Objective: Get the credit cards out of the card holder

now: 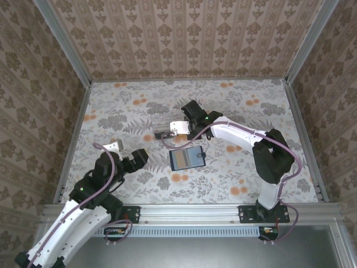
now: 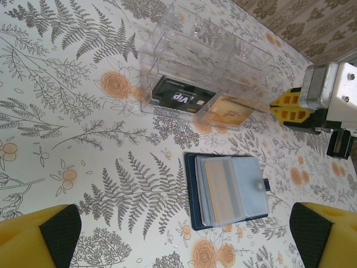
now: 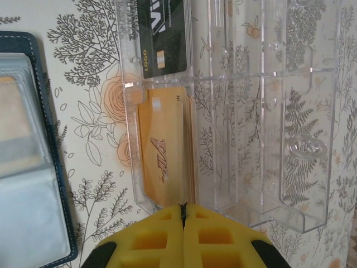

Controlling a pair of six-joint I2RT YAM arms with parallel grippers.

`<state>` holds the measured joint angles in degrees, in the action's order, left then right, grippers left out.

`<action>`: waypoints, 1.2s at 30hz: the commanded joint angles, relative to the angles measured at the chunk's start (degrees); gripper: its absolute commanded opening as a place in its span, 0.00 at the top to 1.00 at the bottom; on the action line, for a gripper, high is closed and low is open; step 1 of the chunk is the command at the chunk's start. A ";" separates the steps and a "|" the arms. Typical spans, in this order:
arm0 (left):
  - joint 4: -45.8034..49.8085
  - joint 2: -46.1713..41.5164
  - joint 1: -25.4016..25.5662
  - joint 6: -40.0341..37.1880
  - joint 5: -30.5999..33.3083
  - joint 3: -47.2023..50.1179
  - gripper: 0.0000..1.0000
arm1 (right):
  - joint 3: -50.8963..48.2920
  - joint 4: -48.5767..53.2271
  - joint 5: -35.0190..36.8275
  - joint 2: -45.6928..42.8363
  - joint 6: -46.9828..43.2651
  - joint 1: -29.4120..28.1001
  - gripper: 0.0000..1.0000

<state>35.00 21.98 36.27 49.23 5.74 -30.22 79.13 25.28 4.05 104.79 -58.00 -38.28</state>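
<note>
Yellow right claw (image 3: 183,211) — shut, left claw (image 2: 182,237) wide

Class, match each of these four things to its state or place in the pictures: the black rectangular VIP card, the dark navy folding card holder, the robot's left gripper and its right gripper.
Column one:
1. black rectangular VIP card
2. dark navy folding card holder
3. left gripper
4. right gripper

Column two:
A. shut, tips near the orange-tan VIP card
B. lying open on the table
C. jaws wide open
D. in a compartment of the clear plastic box

Pairs: 1-D, 2-B, 3-C, 4-A.
</note>
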 commanded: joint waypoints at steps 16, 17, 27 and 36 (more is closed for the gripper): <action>2.53 -0.75 -0.68 0.60 -0.96 -0.65 0.00 | 2.71 -0.58 -2.41 4.42 -0.20 0.14 1.00; 2.54 -0.74 -0.68 0.65 -1.06 -0.63 0.00 | 2.78 -0.57 -2.30 4.59 -0.10 0.14 1.00; 2.17 -0.71 -0.76 0.60 -1.45 -0.06 0.00 | 3.36 -1.26 -1.26 5.46 0.99 0.23 0.80; 2.44 -1.35 -0.93 0.39 -1.87 0.16 0.00 | 3.58 -2.48 -0.41 5.45 2.75 0.23 0.80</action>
<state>36.93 21.50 35.90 49.28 4.45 -30.22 80.90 23.68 3.03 109.78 -56.80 -38.11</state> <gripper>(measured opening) 0.998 0.204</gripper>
